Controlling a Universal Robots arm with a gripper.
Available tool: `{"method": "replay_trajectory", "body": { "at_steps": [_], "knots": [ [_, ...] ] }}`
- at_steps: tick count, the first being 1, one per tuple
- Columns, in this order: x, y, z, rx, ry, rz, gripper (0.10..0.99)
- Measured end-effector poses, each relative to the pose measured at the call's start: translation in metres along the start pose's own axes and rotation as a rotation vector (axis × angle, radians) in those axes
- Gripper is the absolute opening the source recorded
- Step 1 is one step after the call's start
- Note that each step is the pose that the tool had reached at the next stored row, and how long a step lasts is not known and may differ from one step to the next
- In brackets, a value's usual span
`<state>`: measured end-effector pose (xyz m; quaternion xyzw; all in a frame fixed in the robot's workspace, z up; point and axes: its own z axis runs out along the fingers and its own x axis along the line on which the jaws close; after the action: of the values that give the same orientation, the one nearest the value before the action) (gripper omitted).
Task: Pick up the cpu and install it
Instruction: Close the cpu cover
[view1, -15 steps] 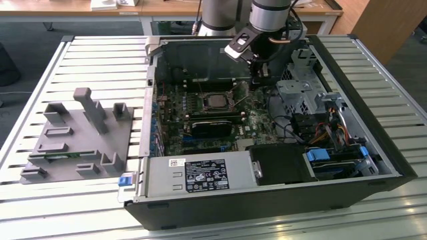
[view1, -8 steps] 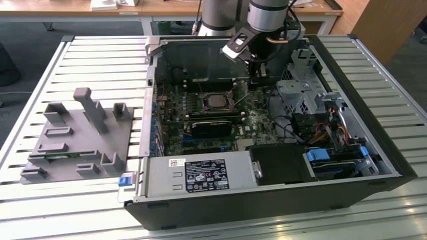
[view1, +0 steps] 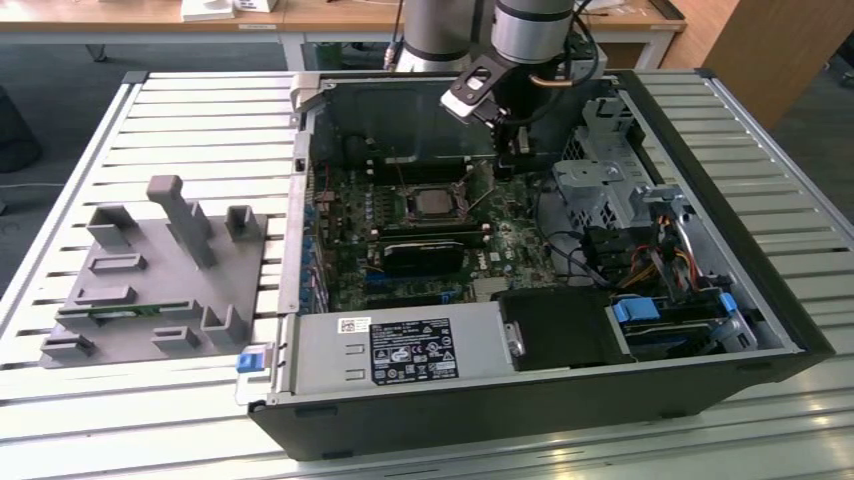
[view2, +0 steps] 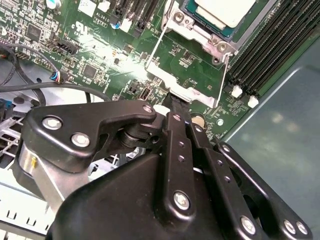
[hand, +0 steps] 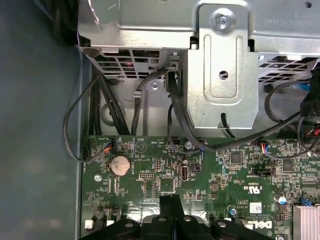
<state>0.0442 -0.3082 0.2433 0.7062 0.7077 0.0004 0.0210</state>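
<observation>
The table (view1: 160, 100) carries a grey moulded fixture (view1: 147, 290) toward its edge on the exterior view's left. The items in the fixture's recesses are too small to identify. An open computer case (view1: 534, 410) occupies the table's middle and the side on the exterior view's right, with a power supply (view1: 387, 350) along its near wall.

Inside the case, the cpu (view1: 430, 203) lies in the socket at the middle of the motherboard (view1: 340, 215). In the second wrist view the cpu (view2: 225, 10) is cut off by the picture edge. Its silver top sits within the metal socket frame (view2: 200, 37), with memory slots (view2: 270, 45) beside it.

The gripper (view1: 511, 165) hangs just beside the socket, toward the exterior view's right and apart from the cpu. In both wrist views the jaws are closed, finger against finger, with nothing visible between them (view2: 176, 102) (hand: 171, 200). In the second wrist view the tips stand at the frame's metal tab (view2: 185, 94); contact cannot be confirmed.

The first wrist view adds a coin cell (hand: 120, 164) near the tips and a metal drive cage (hand: 222, 65) whose cables are partly hidden.
</observation>
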Motion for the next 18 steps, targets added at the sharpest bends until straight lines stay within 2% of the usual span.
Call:
{"method": "replay_trajectory", "body": {
  "at_steps": [18],
  "knots": [
    [0.0, -0.0047, -0.0001, 0.0, 0.0001, 0.0, 0.106]
  ]
}}
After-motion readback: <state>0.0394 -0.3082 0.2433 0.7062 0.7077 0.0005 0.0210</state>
